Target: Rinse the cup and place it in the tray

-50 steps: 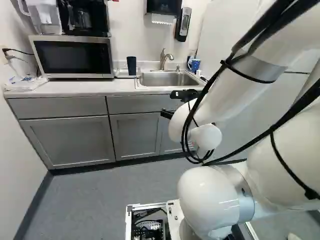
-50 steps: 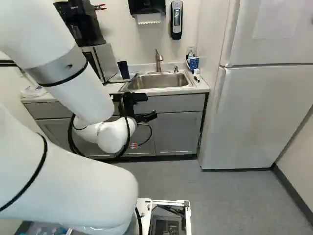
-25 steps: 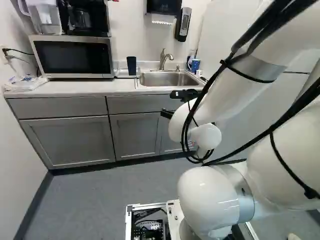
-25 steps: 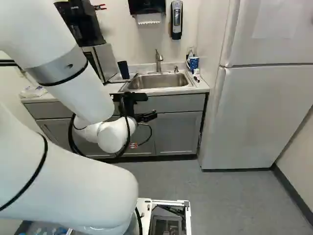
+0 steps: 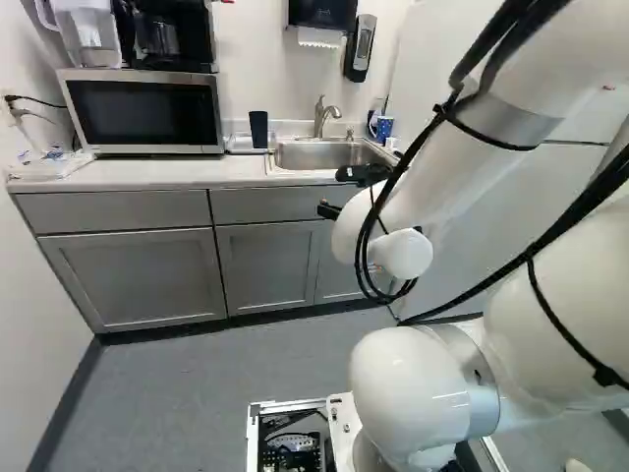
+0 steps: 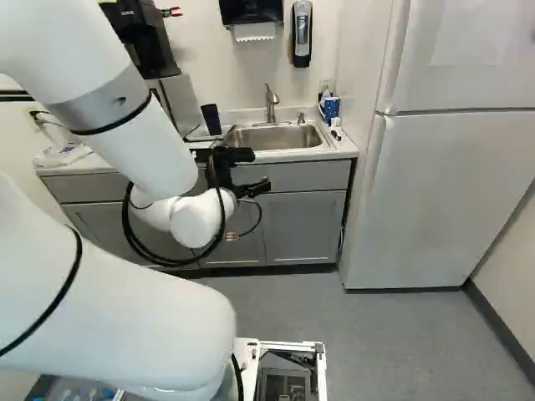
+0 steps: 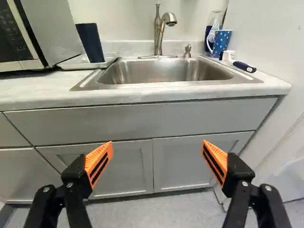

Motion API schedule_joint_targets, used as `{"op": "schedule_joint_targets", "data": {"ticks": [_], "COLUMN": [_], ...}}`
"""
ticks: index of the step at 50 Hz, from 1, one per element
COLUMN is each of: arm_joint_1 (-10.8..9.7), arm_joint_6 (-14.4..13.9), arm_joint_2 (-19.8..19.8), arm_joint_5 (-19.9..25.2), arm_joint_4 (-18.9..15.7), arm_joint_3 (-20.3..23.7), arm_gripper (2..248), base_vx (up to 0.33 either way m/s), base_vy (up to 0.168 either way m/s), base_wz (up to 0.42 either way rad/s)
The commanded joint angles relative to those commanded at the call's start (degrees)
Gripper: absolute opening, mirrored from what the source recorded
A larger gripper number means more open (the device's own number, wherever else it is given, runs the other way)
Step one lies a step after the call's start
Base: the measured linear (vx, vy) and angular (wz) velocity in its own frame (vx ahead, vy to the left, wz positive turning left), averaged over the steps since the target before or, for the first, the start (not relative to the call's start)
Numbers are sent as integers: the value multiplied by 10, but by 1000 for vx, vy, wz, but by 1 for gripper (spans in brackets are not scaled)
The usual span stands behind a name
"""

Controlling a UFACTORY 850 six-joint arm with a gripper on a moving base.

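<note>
OK, gripper is wide and empty, presumably to fit around the dotted cup, likely target, by the sink's back corner, with the tray placed opposite, probably for draining; only wrist view shows the orange pads.

Ahead of the claw: grey panelled base cabinets beneath a pale, smooth tabletop; beyond, a plain white wall. Ahead, to its left: silver-framed, black-fronted microwave. To its right: tall white two-door refrigerator. Below: mottled grey floor.
</note>
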Motion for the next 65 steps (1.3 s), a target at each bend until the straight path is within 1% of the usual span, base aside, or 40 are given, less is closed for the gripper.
{"op": "schedule_joint_targets", "data": {"ticks": [22,65], "arm_joint_1": [-8,-7], "arm_joint_6": [0,0], "arm_joint_2": [-21,-44], "arm_joint_5": [0,0], "arm_joint_4": [0,0], "arm_joint_3": [-50,-129], "arm_gripper": [247,247], "base_vx": [0,0], "base_vy": [0,0], "base_wz": [0,0]}}
